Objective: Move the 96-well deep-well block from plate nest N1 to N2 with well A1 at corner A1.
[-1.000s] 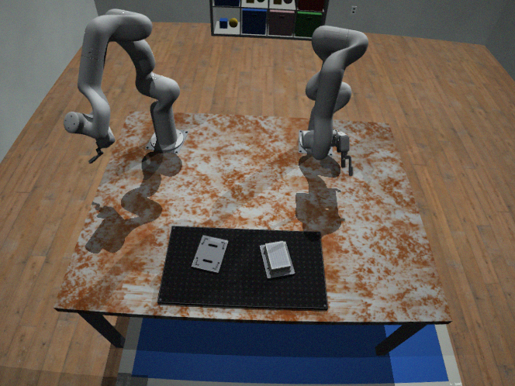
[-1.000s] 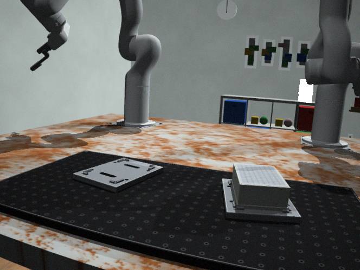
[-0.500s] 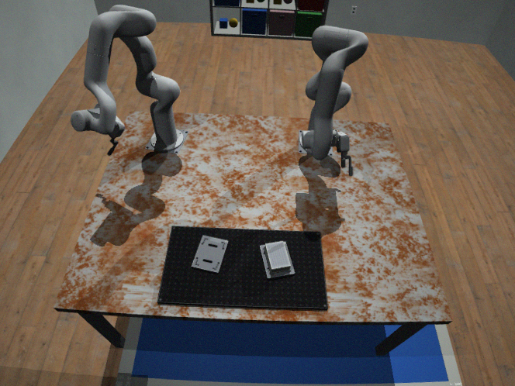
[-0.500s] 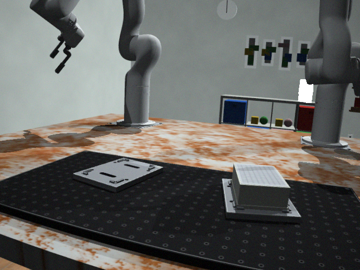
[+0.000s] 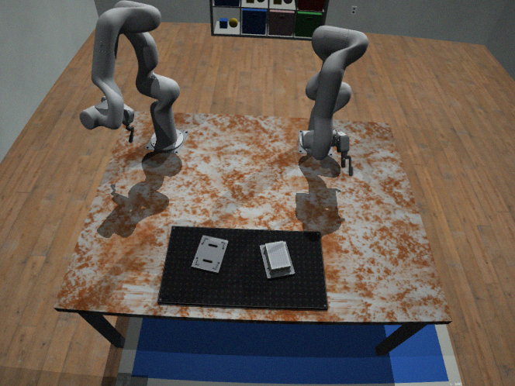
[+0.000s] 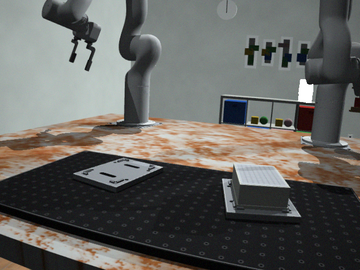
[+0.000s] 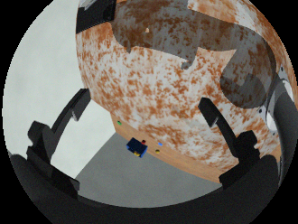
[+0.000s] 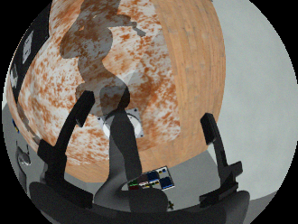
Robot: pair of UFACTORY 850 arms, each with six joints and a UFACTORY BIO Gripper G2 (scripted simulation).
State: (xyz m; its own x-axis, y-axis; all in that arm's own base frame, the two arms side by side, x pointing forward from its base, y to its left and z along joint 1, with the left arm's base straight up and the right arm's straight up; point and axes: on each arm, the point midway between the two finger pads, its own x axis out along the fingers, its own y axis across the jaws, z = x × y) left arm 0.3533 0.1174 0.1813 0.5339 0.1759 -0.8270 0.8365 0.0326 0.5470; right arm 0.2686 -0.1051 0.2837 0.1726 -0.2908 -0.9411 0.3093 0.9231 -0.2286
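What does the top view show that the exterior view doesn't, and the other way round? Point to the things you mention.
Only the top view: the blue rug point(image 5: 266, 336) and two table legs point(image 5: 397, 338) point(image 5: 104, 330).

Only the exterior view: the round wall clock point(image 6: 231, 12) and four wall pictures point(image 6: 251, 52).

Both: the deep-well block point(image 5: 278, 254) point(image 6: 260, 191) point(image 8: 13, 77) on nest N1 point(image 5: 281, 275) point(image 6: 261, 217), the vacant nest N2 point(image 5: 209, 253) point(image 6: 119, 171) point(image 8: 28, 46), and the black perforated board point(image 5: 245, 291) point(image 6: 188, 229) point(image 7: 95, 23) point(image 8: 41, 27).

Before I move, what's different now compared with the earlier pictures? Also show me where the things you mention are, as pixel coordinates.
The right end effector point(image 5: 131, 135) point(image 6: 79, 64) point(image 8: 148, 108) swung inward toward its own arm's base and turned, bringing both fingers into view in the exterior picture. Nothing was grabbed or released. The left end effector point(image 5: 347, 168) point(image 6: 356, 90) point(image 7: 144, 97), deep-well block point(image 5: 278, 254) point(image 6: 261, 186) point(image 8: 14, 72) and bare nest N2 point(image 5: 209, 253) point(image 6: 120, 171) point(image 8: 28, 47) look unchanged.
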